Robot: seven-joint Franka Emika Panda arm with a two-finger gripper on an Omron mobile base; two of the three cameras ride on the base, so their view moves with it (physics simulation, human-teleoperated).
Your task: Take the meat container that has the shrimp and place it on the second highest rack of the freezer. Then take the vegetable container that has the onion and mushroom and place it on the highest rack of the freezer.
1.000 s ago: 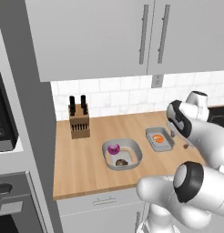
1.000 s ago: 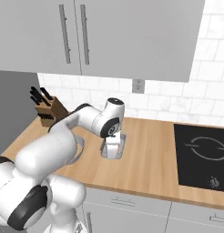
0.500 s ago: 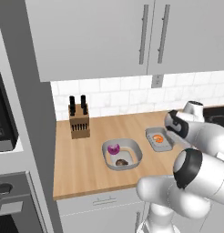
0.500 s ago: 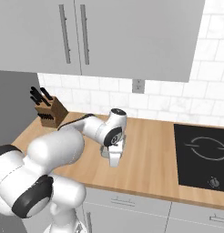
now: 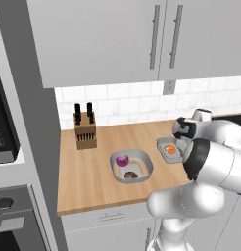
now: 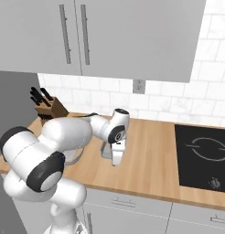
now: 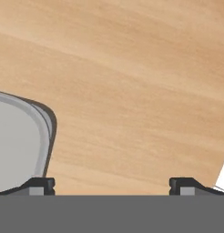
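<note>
The meat container (image 5: 164, 143) is a small grey tray on the wooden counter, with the orange shrimp (image 5: 169, 149) inside. My gripper (image 5: 181, 145) hangs low over its right end, pointing down, partly hidden by my own arm. In the right base view the gripper (image 6: 116, 162) stands just above the counter in front of the meat container (image 6: 106, 151). Through the hand view the gripper (image 7: 111, 186) is open: one fingertip (image 7: 38, 184) is over the meat container's rounded corner (image 7: 18, 141), the other is over bare wood. The vegetable container (image 5: 144, 165) holds the onion (image 5: 122, 160) and the mushroom (image 5: 131, 174). The freezer is out of view.
A knife block (image 5: 85, 130) stands at the back left of the counter (image 5: 88, 181). A black cooktop (image 6: 205, 153) lies to the right. Upper cabinets (image 5: 142, 39) hang above. A dark oven (image 5: 4, 128) is at the far left.
The hand has come down and nearer, from above the meat container to just over the counter at its end. The jaws stayed open. Both containers have not moved.
</note>
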